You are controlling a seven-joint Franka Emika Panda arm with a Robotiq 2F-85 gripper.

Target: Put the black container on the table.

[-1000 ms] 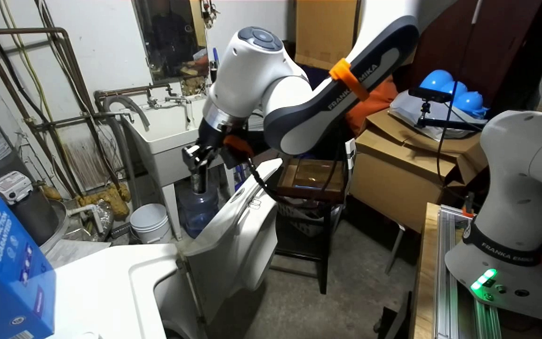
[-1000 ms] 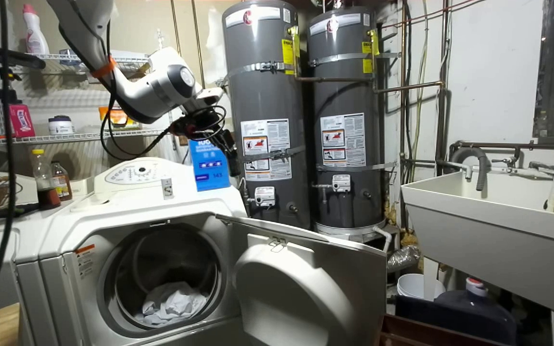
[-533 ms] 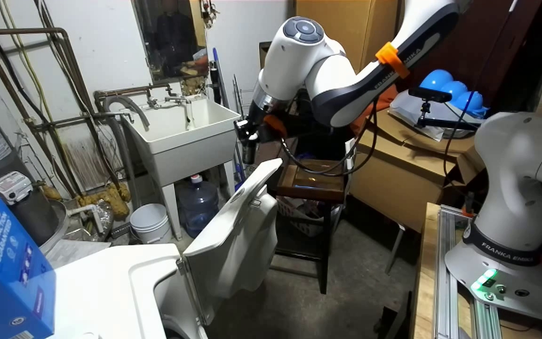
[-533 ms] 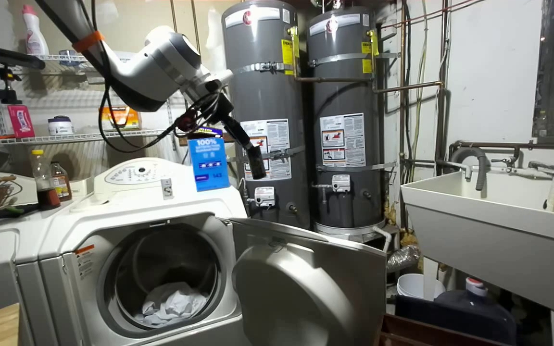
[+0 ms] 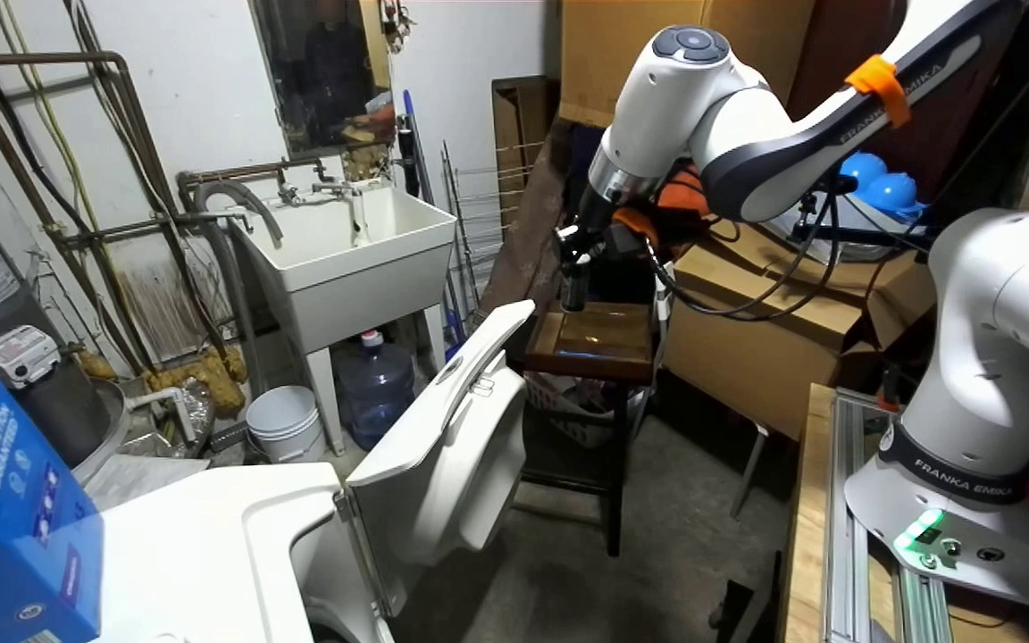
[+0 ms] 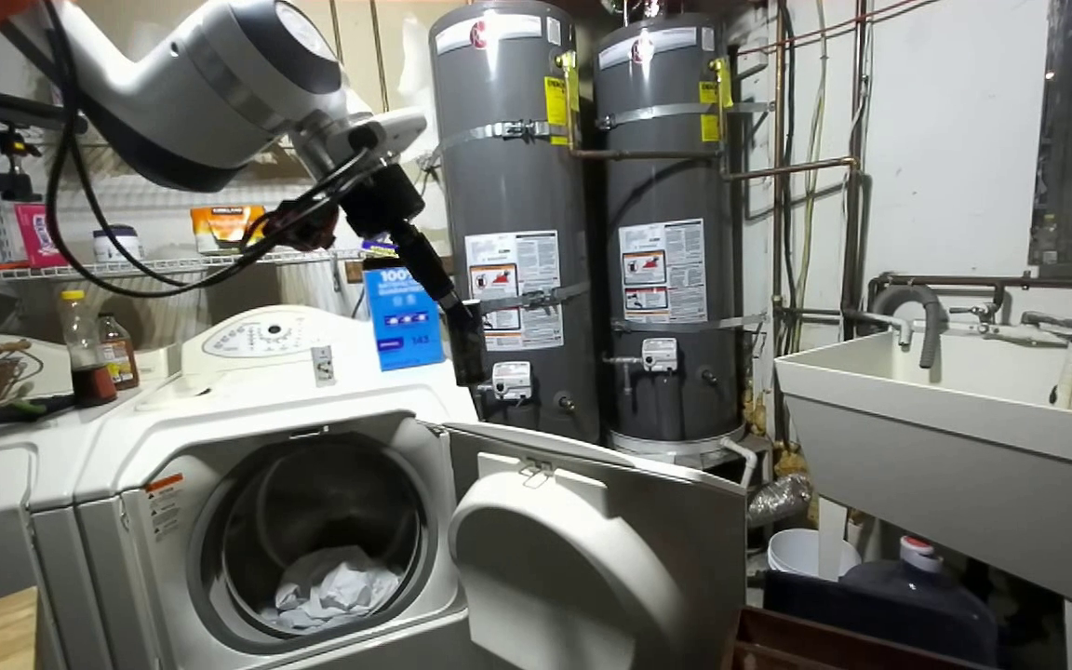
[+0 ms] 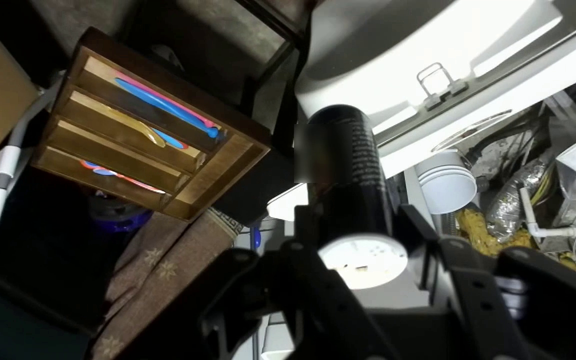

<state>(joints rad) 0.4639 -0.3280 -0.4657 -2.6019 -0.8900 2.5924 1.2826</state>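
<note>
Your jaws hold the container (image 7: 353, 185). Uneven footing in the compartmented tray (image 7: 218, 167) on the worktop (image 5: 615, 500) could tip it once you let go.

In the wrist view, part of the black container (image 7: 368, 180) is smudged, its pale print (image 7: 363, 140) too small to read, the fingers (image 7: 418, 225) around it dark and blurred. In an exterior view, below left of the container, a white door (image 5: 470, 455) hides the lower left of the counter (image 5: 586, 364). In an exterior view a brown rim (image 6: 810, 637) (too little shows to name it) is cut off, below right of the container.
</note>
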